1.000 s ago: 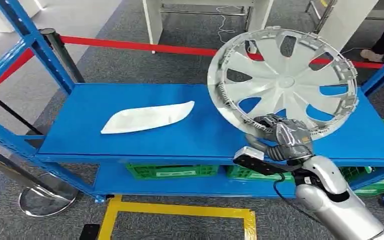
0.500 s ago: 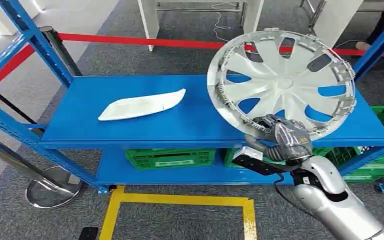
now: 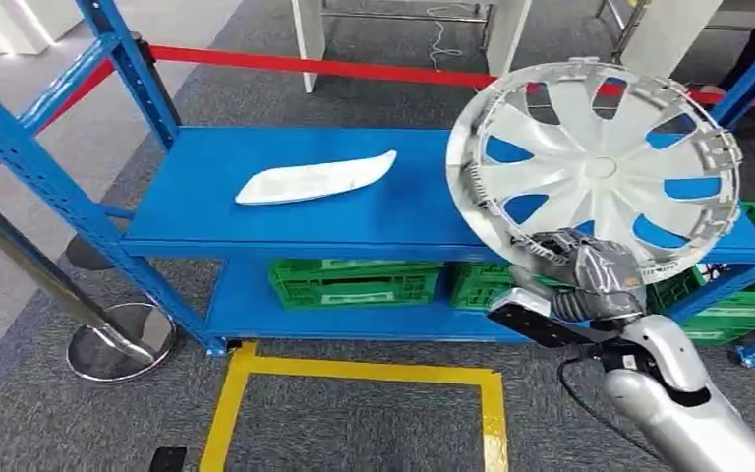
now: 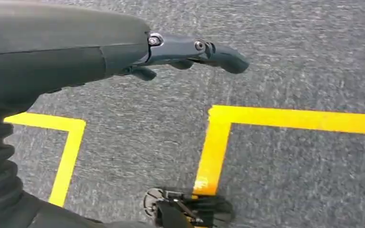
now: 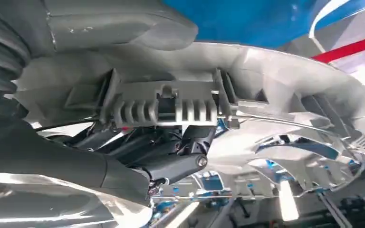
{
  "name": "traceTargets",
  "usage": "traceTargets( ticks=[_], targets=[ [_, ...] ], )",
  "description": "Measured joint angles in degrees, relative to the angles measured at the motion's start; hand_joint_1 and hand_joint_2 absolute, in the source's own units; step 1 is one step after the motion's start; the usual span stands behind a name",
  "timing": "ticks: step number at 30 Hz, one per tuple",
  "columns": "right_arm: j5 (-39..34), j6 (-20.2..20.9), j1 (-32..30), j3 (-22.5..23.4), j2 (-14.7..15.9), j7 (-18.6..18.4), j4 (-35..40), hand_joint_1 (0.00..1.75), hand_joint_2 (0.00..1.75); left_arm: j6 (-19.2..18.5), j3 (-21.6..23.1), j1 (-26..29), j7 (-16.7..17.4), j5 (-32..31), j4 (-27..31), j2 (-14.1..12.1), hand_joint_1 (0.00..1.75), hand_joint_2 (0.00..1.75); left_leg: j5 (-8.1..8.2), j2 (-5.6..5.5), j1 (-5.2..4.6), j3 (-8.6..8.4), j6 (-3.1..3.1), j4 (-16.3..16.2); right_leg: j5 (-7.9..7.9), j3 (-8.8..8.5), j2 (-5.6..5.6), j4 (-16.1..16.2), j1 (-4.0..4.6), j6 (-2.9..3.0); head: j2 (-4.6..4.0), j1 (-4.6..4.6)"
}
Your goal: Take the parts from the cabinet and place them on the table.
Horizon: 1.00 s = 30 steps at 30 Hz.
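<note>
The wheel cover [image 3: 595, 167] is held up on edge, its ribbed back face turned toward the robot, lifted off the blue shelf [image 3: 285, 221] and standing in front of the shelf's right end. Holding it by the lowest part of the rim keeps the broad disc upright and out of the way of the shelf posts, which seems a sensible way to carry so wide and light a part out of the rack toward a bench that is not visible here.

The right robot hand [image 3: 580, 277] is grasping the wheel cover at that lower rim. In the right wrist view the thick thumb [image 5: 119, 23] lies over one face of the rim while the darker fingers [image 5: 171, 166] curl behind the moulded clip block on the other face, so the rim is pinched between them with no gap visible.

A second part, a long white curved trim piece [image 3: 317, 179], lies flat on the shelf to the left of the wheel cover, well apart from it and not yet collected. Green crates [image 3: 354, 283] sit on the lower level beneath the shelf.

The left robot hand [image 4: 185, 52] hangs over the grey floor with yellow tape lines [image 4: 218, 142], released, fingers loosely extended and grasping nothing.
</note>
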<state>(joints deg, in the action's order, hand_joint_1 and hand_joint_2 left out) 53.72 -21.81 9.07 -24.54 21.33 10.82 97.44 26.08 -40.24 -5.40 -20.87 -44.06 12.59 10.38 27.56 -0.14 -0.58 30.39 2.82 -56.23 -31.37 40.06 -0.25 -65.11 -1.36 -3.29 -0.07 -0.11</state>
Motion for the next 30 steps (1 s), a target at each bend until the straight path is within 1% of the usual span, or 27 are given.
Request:
traceTargets(
  ticks=[1,2,3,4,5,6,7,8,9,11,12,13,14,16,17,18,19,20,21,22,23,24,25,27,28,29,30],
  targets=[
    [-0.04,-0.19,-0.17,0.35,0.06,0.02,0.13,1.75,1.75,0.02,0.0,0.04,0.0,0.0,0.0,0.04,0.0,1.75,-0.6,0.02,-0.18,0.73,0.18,-0.02,-2.67,1.04,0.04,-4.46,0.07,-0.05,0.0,-0.06],
    [-0.07,-0.22,-0.35,0.66,0.09,0.02,0.15,1.75,1.75,0.04,0.0,0.06,0.0,0.0,0.0,0.04,0.0,1.75,-1.22,0.06,-0.33,1.65,0.25,-0.11,-4.14,1.82,0.05,-8.68,0.16,-0.1,0.0,-0.04],
    [-0.13,-0.22,-0.54,0.85,0.17,0.02,0.15,1.75,1.75,0.04,0.0,0.07,-0.02,0.0,0.0,0.02,0.0,1.75,-1.86,0.08,-0.47,2.49,0.27,-0.18,-3.36,1.62,0.05,-10.6,0.23,-0.01,0.0,-0.02],
    [-0.22,-0.24,-0.73,1.07,0.26,0.02,0.17,1.75,1.75,0.04,-0.02,0.06,-0.04,0.02,0.0,0.0,0.0,1.75,-2.47,0.1,-0.56,3.36,0.24,-0.25,-1.33,0.32,0.04,-10.12,0.24,0.09,0.0,-0.07],
    [-0.35,-0.24,-0.89,1.27,0.35,0.02,0.2,1.75,1.75,0.04,-0.02,0.06,-0.09,0.02,0.0,0.0,0.0,1.75,-3.01,0.09,-0.64,4.17,0.21,-0.36,0.84,-1.86,0.05,-7.76,0.25,0.27,0.0,-0.04],
    [-0.44,-0.24,-1.05,1.51,0.37,0.02,0.33,1.75,1.75,0.04,-0.02,0.06,-0.17,0.04,0.0,0.02,0.0,1.75,-3.5,0.07,-0.67,4.93,0.13,-0.48,2.32,-5.0,0.05,-3.71,0.3,0.53,0.0,-0.07],
    [-0.5,-0.26,-1.09,1.77,0.39,0.02,0.57,1.75,1.75,0.04,-0.02,0.06,-0.22,0.11,0.0,0.02,0.0,1.75,-3.96,0.02,-0.68,5.32,-0.04,-0.76,2.14,-9.07,0.05,1.74,0.39,0.82,0.0,-0.02],
    [-0.55,-0.28,-1.07,2.03,0.41,0.02,0.85,1.75,1.75,0.04,-0.04,0.1,-0.26,0.2,0.0,0.04,0.0,1.75,-4.19,-0.01,-1.15,5.91,-0.3,-1.16,0.47,-13.52,0.0,7.24,0.73,0.91,0.0,0.0],
    [-0.59,-0.37,-1.14,2.32,0.5,0.04,1.2,1.75,1.75,0.07,-0.04,0.16,-0.37,0.2,0.0,0.04,0.0,1.75,-4.88,0.01,-1.07,6.19,-0.5,-1.33,-0.72,-14.56,0.06,9.84,0.61,0.98,0.0,-0.18],
    [-0.59,-0.48,-1.48,2.49,0.74,0.11,1.31,1.75,1.75,0.15,-0.07,0.15,-0.46,0.2,0.0,0.02,0.0,1.75,-6.12,0.01,-0.79,6.67,-0.94,-1.16,-0.28,-13.75,0.13,9.52,0.97,1.27,0.0,-0.04],
    [-0.65,-0.48,-1.67,2.6,0.81,0.17,1.46,1.75,1.75,0.18,-0.11,0.32,-0.5,0.2,0.0,0.0,0.0,1.75,-6.44,-0.09,-0.92,6.71,-1.27,-1.13,0.3,-13.09,0.06,9.83,0.86,1.7,0.0,-0.11],
    [-0.72,-0.48,-1.56,2.73,0.81,0.37,1.59,1.75,1.75,0.2,-0.22,0.46,-0.63,0.2,0.0,-0.07,0.0,1.75,-5.05,-0.24,-0.77,7.15,-1.62,-1.74,1.01,-13.16,-0.36,10.03,0.52,2.27,0.0,-0.04],
    [-0.79,-0.44,-1.65,2.93,0.81,0.46,1.72,1.75,1.75,0.2,-0.3,0.54,-0.7,0.2,0.0,-0.07,0.0,1.75,-1.57,-0.19,-0.66,7.94,-2.09,-4.2,1.55,-12.0,-0.28,10.04,0.52,2.93,0.0,-0.29],
    [-0.9,-0.31,-1.98,3.3,0.81,0.48,1.99,1.75,1.75,0.2,-0.37,0.54,-0.72,0.2,0.0,-0.07,0.0,1.75,5.25,-0.12,-0.21,9.95,-2.72,-12.71,2.91,-10.75,-0.35,9.91,0.56,3.14,0.0,-0.35],
    [-0.94,-0.2,-2.15,3.47,0.81,0.48,1.99,1.75,1.75,0.2,-0.37,0.55,-0.72,0.17,0.0,-0.07,0.0,1.75,7.02,-0.12,-0.07,10.54,-2.92,-16.73,3.51,-9.93,-0.36,9.86,0.57,3.11,0.0,-0.42],
    [-1.03,-0.09,-2.3,3.54,0.81,0.48,1.99,1.75,1.75,0.2,-0.37,0.57,-0.72,0.18,0.0,-0.07,0.0,1.75,6.86,-0.12,0.05,10.47,-3.06,-19.28,4.15,-9.0,-0.38,9.7,0.56,3.07,0.0,-0.42],
    [-1.09,-0.02,-2.47,3.65,0.83,0.48,1.99,1.75,1.75,0.2,-0.37,0.57,-0.72,0.13,0.0,-0.07,0.0,1.75,5.05,-0.12,0.19,9.51,-3.1,-19.38,4.75,-8.0,-0.4,9.49,0.55,2.99,0.0,-0.44],
    [-1.14,0.04,-2.62,3.74,0.81,0.46,2.01,1.75,1.75,0.2,-0.37,0.56,-0.72,0.07,0.0,-0.09,0.0,1.75,2.9,-0.11,0.28,7.73,-3.04,-17.43,5.25,-7.03,-0.39,9.22,0.55,2.87,0.0,-0.42],
    [-1.22,0.11,-2.75,3.84,0.83,0.46,2.01,1.75,1.75,0.2,-0.37,0.54,-0.72,0.0,0.0,-0.11,0.0,1.75,1.05,-0.12,0.3,4.79,-2.89,-13.37,5.74,-6.07,-0.38,8.9,0.52,2.71,0.0,-0.42],
    [-1.31,0.15,-2.89,3.93,0.83,0.46,2.03,1.75,1.75,0.2,-0.37,0.5,-0.72,-0.02,0.0,-0.11,0.0,1.75,0.51,-0.14,0.29,1.06,-2.69,-8.05,6.13,-5.41,-0.35,8.59,0.51,2.44,0.0,-0.44],
    [-1.4,0.18,-3.03,4.0,0.83,0.44,2.1,1.75,1.75,0.24,-0.39,0.45,-0.74,-0.15,0.0,-0.15,0.0,1.75,2.07,-0.17,0.22,-2.3,-2.45,-3.12,6.43,-4.92,-0.35,8.32,0.61,2.17,0.0,-0.42],
    [-1.46,0.35,-3.05,4.13,0.83,0.42,2.19,1.75,1.75,0.24,-0.37,0.4,-0.81,-0.17,0.0,-0.2,0.0,1.75,3.2,-0.23,0.07,-3.95,-2.28,0.28,6.88,-4.55,-0.41,8.08,0.72,1.78,0.0,-0.24],
    [-1.51,0.48,-3.04,4.26,0.83,0.42,2.29,1.75,1.75,0.26,-0.37,0.39,-0.81,-0.2,0.0,-0.2,0.0,1.75,3.28,-0.24,-0.06,-3.57,-2.25,0.34,7.53,-4.16,-0.44,8.09,0.63,1.34,0.0,-0.37],
    [-1.51,0.79,-3.12,4.26,0.83,0.42,2.4,1.75,1.75,0.33,-0.39,0.53,-0.83,-0.22,0.0,-0.28,0.0,1.75,2.46,-0.21,-0.29,-2.75,-1.38,0.32,8.48,-3.92,-0.45,8.24,0.43,0.5,0.0,-0.37],
    [-1.53,0.9,-3.1,4.26,0.85,0.44,2.4,1.75,1.75,0.35,-0.39,0.57,-0.85,-0.15,0.0,-0.26,0.0,1.75,1.67,0.09,0.1,-2.49,-0.74,0.72,7.62,-3.44,-0.3,7.7,0.17,0.33,0.0,-0.37],
    [-1.55,1.01,-3.09,4.3,0.87,0.39,2.4,1.75,1.75,0.42,-0.42,0.53,-0.87,-0.17,0.0,-0.28,0.0,1.75,1.13,0.12,-0.06,-1.93,-0.25,0.71,5.14,-2.36,-0.15,6.3,0.2,0.26,0.0,-0.24],
    [-1.55,1.18,-3.03,4.37,0.89,0.33,2.4,1.75,1.75,0.44,-0.44,0.45,-0.87,-0.17,0.0,-0.31,0.0,1.75,0.51,0.15,-0.14,-1.13,0.13,0.64,1.48,-1.2,-0.05,2.73,0.2,0.16,0.0,-0.2]
  ],
)
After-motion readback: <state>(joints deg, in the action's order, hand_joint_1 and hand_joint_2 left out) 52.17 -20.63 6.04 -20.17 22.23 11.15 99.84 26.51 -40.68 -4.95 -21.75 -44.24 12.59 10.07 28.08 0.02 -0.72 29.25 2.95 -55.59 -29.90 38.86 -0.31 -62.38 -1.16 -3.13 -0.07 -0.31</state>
